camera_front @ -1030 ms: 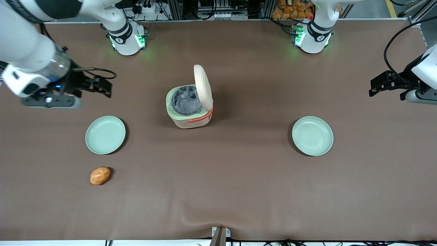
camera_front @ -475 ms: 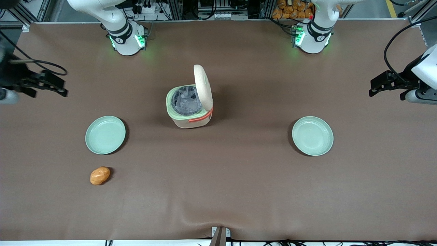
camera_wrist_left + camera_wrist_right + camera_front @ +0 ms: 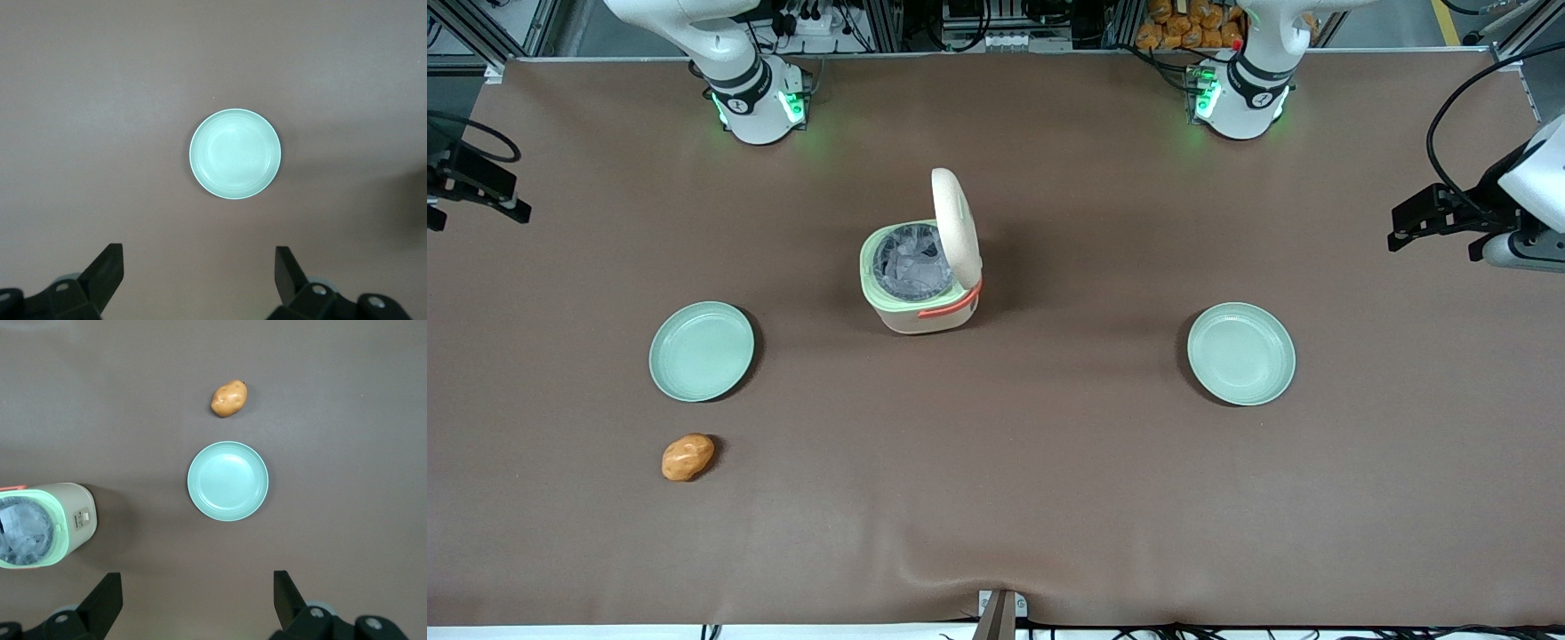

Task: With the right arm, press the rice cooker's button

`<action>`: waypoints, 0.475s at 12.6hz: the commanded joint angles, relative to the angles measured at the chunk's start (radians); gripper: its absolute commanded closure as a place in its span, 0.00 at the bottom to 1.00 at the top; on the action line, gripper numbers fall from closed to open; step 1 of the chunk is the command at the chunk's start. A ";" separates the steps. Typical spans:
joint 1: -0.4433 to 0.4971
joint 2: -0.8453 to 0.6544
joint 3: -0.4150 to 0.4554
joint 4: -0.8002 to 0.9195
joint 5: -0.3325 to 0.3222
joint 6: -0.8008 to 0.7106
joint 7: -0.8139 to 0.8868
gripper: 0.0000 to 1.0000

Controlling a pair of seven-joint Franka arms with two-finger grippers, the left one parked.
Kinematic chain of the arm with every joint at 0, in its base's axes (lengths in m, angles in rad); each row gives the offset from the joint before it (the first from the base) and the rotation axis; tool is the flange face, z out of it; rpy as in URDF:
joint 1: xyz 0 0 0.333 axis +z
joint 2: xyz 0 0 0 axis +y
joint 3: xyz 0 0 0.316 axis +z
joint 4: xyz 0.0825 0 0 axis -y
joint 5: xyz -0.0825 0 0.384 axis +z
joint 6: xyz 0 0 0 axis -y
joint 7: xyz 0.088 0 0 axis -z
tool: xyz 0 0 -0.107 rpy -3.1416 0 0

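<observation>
The cream-beige rice cooker [image 3: 921, 284] stands mid-table with its lid [image 3: 956, 227] swung up, showing the pale green rim, the silvery inner pot and the orange-red handle. It also shows in the right wrist view [image 3: 48, 523], with a small panel on its side. My right gripper [image 3: 480, 191] hovers at the working arm's end of the table, far from the cooker. In the right wrist view the gripper [image 3: 198, 590] is open and empty, high above the cloth.
A pale green plate [image 3: 701, 350] and a potato [image 3: 687, 456] lie toward the working arm's end; both show in the right wrist view, the plate [image 3: 227, 481] and potato [image 3: 229, 398]. Another plate [image 3: 1240, 353] lies toward the parked arm's end.
My right arm has pulled away from the cooker toward its end of the table; the gripper now sits at the frame's edge. The cooker, plates and potato have not moved.
</observation>
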 commanded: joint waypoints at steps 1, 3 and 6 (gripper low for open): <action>-0.085 -0.079 0.095 -0.114 -0.033 0.054 -0.013 0.00; -0.110 -0.141 0.103 -0.228 -0.026 0.121 -0.034 0.00; -0.122 -0.149 0.118 -0.245 -0.020 0.123 -0.063 0.00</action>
